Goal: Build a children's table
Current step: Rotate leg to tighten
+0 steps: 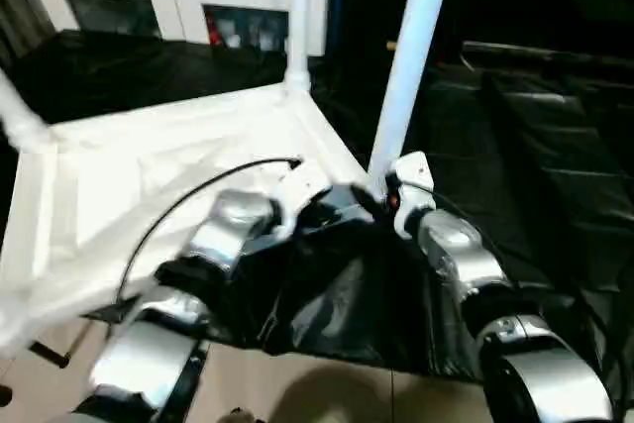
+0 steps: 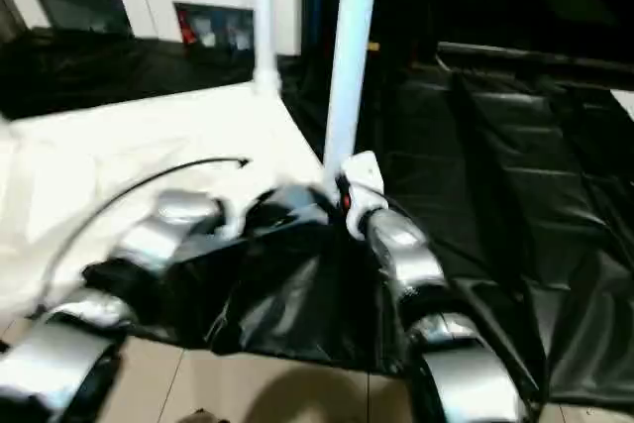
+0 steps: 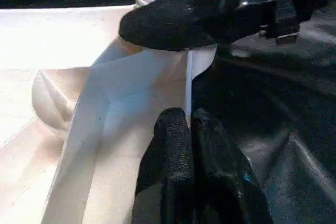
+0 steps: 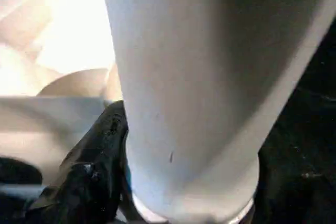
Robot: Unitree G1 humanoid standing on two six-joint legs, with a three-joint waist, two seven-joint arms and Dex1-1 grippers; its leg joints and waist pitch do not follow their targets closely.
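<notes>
the table top [image 1: 149,160] lies upside down on the black sheet [image 1: 555,175], its rim facing up, with one leg [image 1: 299,7] already standing in the far corner socket and the end of another poking in at the left edge. a further leg [image 1: 411,56] stands upright at the near right corner, and the right gripper [image 1: 381,190] is wrapped around its base; in the right wrist view the tube sits against a black finger [image 4: 100,156], so it looks grasped, though the far finger is hidden behind the tube. the left gripper [image 3: 190,145] has its fingers pinched on the thin rim wall just beside that corner, apparently steadying the top. the step in hand seems to be seating this leg in its socket. to do it well, keep the leg square to the top, since it leans a little at present, and push straight down along its axis rather than sideways; the left gripper should bear down on the rim so the top does not slide or tip on the slick sheet, and the grasp should stay low on the tube for control
</notes>
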